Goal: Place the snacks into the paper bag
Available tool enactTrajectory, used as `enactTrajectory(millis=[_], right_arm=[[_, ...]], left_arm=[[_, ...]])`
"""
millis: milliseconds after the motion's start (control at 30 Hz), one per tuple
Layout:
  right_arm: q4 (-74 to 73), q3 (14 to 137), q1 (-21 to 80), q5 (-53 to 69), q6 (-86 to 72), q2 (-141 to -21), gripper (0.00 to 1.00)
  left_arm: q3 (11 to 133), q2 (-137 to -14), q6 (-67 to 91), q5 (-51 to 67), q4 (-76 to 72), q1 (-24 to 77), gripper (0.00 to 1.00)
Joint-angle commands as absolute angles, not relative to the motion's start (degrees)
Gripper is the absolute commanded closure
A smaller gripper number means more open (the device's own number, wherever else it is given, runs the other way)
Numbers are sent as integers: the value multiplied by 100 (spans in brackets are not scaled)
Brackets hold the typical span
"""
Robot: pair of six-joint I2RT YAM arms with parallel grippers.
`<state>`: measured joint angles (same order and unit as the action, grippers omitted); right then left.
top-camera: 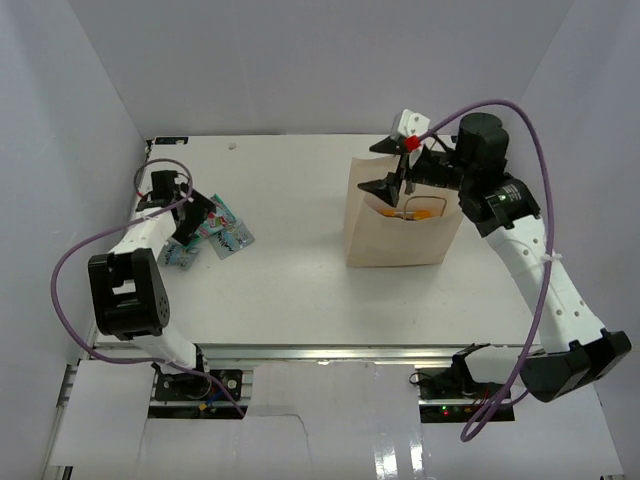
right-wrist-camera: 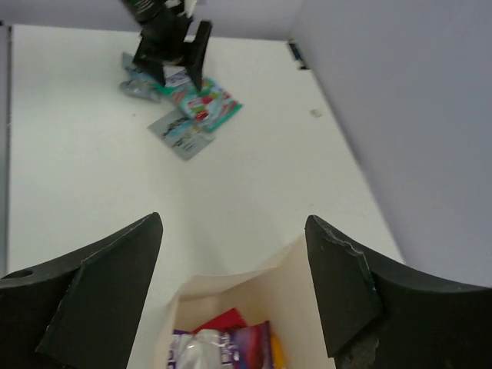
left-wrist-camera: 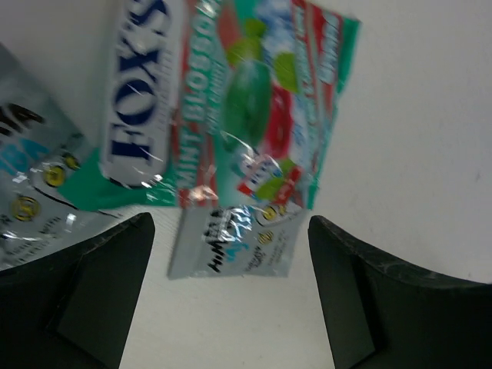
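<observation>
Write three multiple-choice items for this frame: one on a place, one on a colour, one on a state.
1. Where on the table do the loose snacks lie?
A. on its left side, beneath the left gripper
B. in its far right corner
C. at its near edge, between the arm bases

2. The FOX'S packet is mainly
A. orange
B. teal-green with red
C. black

3. The right gripper is
A. shut on a snack
B. resting on the table
C. open above the paper bag

Answers:
1 A: the top view shows them under that gripper.
2 B: the left wrist view shows those colours up close.
3 C: in the right wrist view its jaws stand wide apart, with the bag's mouth below.
</observation>
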<state>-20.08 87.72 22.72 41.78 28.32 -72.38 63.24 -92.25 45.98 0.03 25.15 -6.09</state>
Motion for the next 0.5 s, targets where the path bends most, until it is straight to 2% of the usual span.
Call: enactTrajectory(millis=[0,133,267,467], right_arm=[[-2301,8526,2452,4755,2398,-7347,19],[-2399,8464,2479,4816,2496,-7514,19],[-2391,8402,2470,4808,2566,-7594,19],[-2452,8569,2470,4851,2584,-7778,18]], left_arm=[[6679,-9351,4642,334,2619,-1186,8],[7136,-9536,3842,343,2540,-1318,8],[7190,-9711,3236,-148,2540,-1353,7],[7145,-10327,2664,220,2513,-1556,10]])
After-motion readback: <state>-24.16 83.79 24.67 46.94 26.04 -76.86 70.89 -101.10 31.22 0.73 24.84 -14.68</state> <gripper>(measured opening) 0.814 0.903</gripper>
